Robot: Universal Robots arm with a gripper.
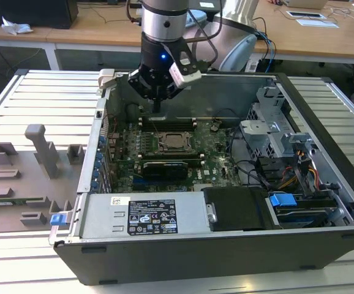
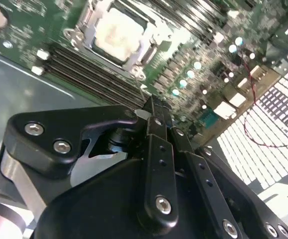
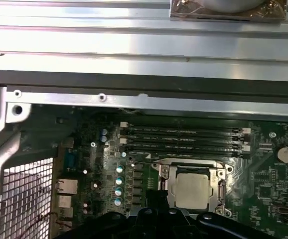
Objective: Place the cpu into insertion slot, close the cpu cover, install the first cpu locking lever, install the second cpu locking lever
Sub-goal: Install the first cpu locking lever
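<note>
At the near wall of the open computer case (image 1: 226, 260), in the exterior view, a silver power box (image 1: 103, 215) with a white label lies flat. A grey tray of holders (image 1: 18, 177) sits outside the case on the slatted table (image 1: 42, 92), toward the exterior view's left. Behind the power box lies the green board (image 1: 220, 160), and near its middle the chip (image 1: 174, 143) sits in its socket (image 3: 162, 173), dull silver top facing up. In the first wrist view the cover (image 3: 220, 188) lies flat around the chip's edges, framing it. How the locking levers stand cannot be told. Just past the socket run the long black memory slots (image 3: 184, 139), side by side. The gripper (image 1: 157, 105) hangs above these slots, close to the socket but apart from the board, touching nothing. Its fingers (image 2: 156, 124) are drawn together in the second wrist view, with nothing between them. Beyond the case stand wooden desks (image 1: 91, 27).
</note>
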